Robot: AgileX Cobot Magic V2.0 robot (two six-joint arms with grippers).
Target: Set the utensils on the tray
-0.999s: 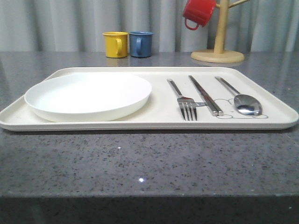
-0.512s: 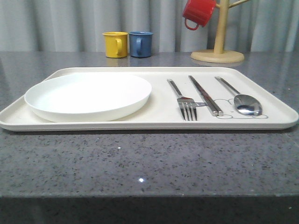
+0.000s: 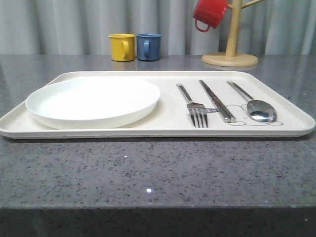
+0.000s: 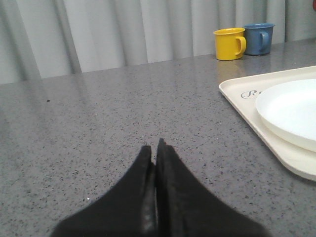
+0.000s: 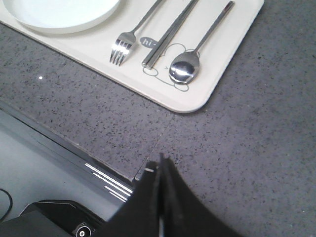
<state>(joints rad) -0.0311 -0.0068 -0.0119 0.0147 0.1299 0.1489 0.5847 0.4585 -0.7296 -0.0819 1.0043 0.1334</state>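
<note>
The cream tray (image 3: 163,129) lies across the grey table. On its left half sits the round white plate (image 3: 94,101). On its right half lie the silver fork (image 3: 193,106), the pair of chopsticks (image 3: 216,100) and the spoon (image 3: 256,106), side by side. The right wrist view shows the same fork (image 5: 127,39), chopsticks (image 5: 168,34) and spoon (image 5: 190,61) on the tray's corner (image 5: 192,101). My right gripper (image 5: 160,163) is shut and empty over the table's front edge, clear of the tray. My left gripper (image 4: 154,150) is shut and empty above bare table, left of the tray (image 4: 237,91) and plate (image 4: 291,108).
A yellow mug (image 3: 122,47) and a blue mug (image 3: 148,46) stand behind the tray. A wooden mug stand (image 3: 230,54) with a red mug (image 3: 209,14) hanging on it is at the back right. The table's front edge (image 5: 98,165) runs just below the right gripper.
</note>
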